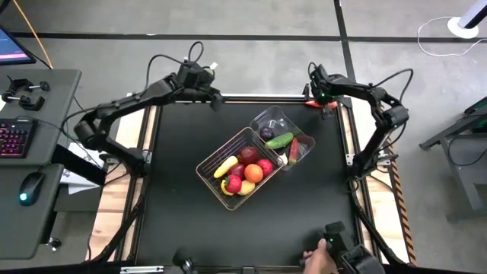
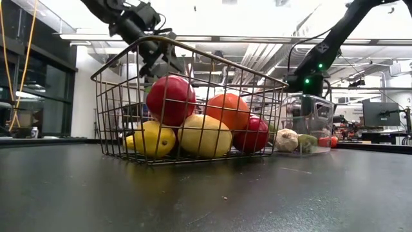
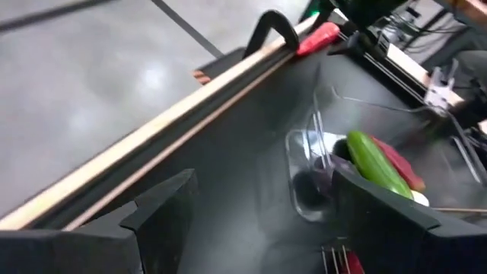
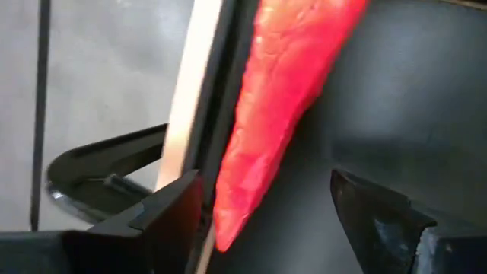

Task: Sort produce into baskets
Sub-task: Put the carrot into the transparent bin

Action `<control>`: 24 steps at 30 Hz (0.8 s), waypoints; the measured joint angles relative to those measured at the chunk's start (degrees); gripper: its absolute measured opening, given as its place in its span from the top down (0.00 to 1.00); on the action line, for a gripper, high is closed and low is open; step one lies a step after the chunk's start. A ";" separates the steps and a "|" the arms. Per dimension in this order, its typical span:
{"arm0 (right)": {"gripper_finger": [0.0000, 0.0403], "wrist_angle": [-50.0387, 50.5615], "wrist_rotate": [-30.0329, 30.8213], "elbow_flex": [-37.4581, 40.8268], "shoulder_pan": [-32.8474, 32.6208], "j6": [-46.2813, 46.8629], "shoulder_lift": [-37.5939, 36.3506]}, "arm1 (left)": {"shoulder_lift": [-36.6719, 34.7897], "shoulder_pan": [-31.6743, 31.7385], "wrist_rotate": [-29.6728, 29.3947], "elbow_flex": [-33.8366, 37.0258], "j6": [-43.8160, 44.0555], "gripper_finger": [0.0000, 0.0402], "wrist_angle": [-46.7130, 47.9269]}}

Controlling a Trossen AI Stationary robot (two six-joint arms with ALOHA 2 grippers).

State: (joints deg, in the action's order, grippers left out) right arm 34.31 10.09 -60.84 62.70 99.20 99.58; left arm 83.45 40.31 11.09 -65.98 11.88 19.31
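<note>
A dark bronze wire basket (image 1: 236, 171) in the middle of the table holds a banana, red apples, an orange and lemons. Beside it, a clear tub (image 1: 288, 137) holds a purple onion, a green cucumber (image 3: 377, 164) and other pieces. A long tapered red piece of produce (image 4: 281, 99) lies on the table at the far right corner, along the edge rail. My right gripper (image 4: 262, 183) hangs open over it, one finger on either side of its narrow end, apart from it. My left gripper (image 3: 262, 179) hovers open above the table's far edge, with nothing between its fingers.
A wooden rail (image 3: 152, 129) and a black clamp (image 3: 266, 27) run along the far edge. A person's hand (image 1: 318, 261) shows at the near right edge. Bare black tabletop (image 1: 183, 221) lies left of and in front of the basket.
</note>
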 joint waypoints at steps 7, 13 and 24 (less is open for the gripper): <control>0.38 2.98 1.50 -0.03 0.32 2.43 1.26 | 1.57 2.63 7.46 0.00 -2.49 0.27 -0.02; 0.42 5.28 2.30 0.64 0.44 1.29 1.25 | 1.67 3.37 7.61 0.00 -4.09 0.27 0.04; 0.42 4.94 8.71 1.13 0.48 8.13 2.43 | 1.67 3.57 7.73 0.00 -4.02 0.27 2.11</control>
State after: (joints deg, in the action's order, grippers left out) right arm 39.25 18.80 -59.70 63.18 107.33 102.01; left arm 85.12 43.88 18.82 -65.98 7.86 21.42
